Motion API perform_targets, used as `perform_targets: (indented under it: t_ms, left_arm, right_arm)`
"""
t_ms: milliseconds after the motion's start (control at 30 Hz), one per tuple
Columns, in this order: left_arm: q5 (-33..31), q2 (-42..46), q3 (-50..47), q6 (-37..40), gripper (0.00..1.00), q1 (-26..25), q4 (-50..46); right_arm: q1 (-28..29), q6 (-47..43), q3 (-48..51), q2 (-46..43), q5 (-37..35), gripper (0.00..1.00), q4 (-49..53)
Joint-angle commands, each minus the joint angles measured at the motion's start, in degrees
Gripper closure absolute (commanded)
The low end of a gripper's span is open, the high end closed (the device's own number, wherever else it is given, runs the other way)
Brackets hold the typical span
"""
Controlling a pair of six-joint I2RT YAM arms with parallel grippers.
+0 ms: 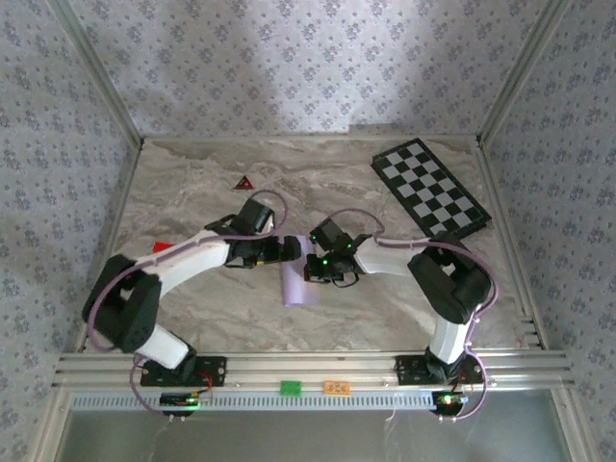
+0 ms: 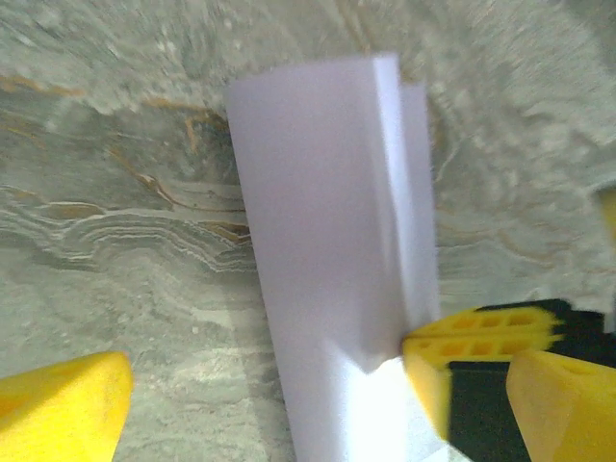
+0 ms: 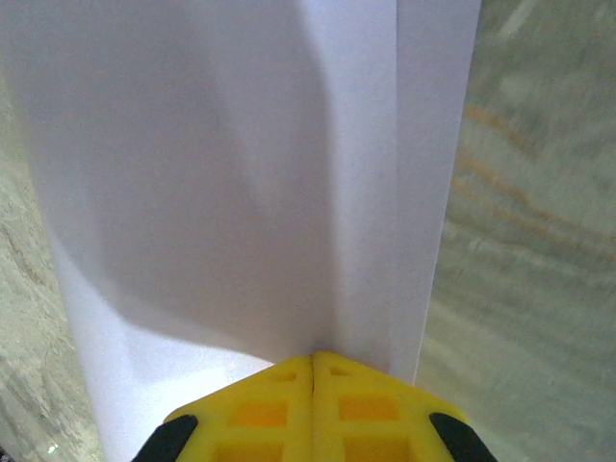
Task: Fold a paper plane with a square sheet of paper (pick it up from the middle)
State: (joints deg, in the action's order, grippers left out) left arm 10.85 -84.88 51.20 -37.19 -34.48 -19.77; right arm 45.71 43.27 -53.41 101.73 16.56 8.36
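Two arms meet mid-desk. Grey-veined marble-look desk [image 1: 385, 308] blurs in wrist views. Thin pale lilac paper sheet [image 1: 296, 287], folded into long narrow band with soft crease, sits at centre, upper end hidden behind arms. Right fingers [image 3: 318, 387], yellow ribbed plastic, pinch paper's edge. Left fingers [image 2: 58, 409] spread wide, cropped by frame.

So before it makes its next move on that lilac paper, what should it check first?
1. Right tool gripping the folded lilac paper: ok, its tips are shut on the paper's edge.
2. Left tool open: ok, its fingers stand wide apart.
3. Paper's layers lined up: not ok, a strip of one layer shows past the other.
4. Fold pressed flat: cannot tell.
5. Checkered board and red triangle clear of the work: ok, both lie apart at the back of the table.
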Motion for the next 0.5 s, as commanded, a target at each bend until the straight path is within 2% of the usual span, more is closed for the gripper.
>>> perform_targets:
  t_ms: [0,100,300,467]
  left_arm:
    - [-1.1,5.0,-5.4,-2.4,0.00,1.3,6.8]
    - [0.8,8.9,-10.3,-4.0,0.02,1.5,11.1]
    - [7.0,10.3,-15.3,-6.6,0.25,1.7,15.1]
    - [8.8,6.4,-12.7,-2.8,0.28,1.0,12.7]
  right_arm:
    - [2.7,8.6,5.4,0.6,-5.5,0.99,5.5]
    - [4.2,14.6,8.6,-1.1,-7.5,0.99,2.7]
    - [5.4,18.7,11.7,-2.1,-7.7,0.99,-2.9]
    - [5.3,17.6,10.4,-1.5,-7.2,0.99,-1.5]
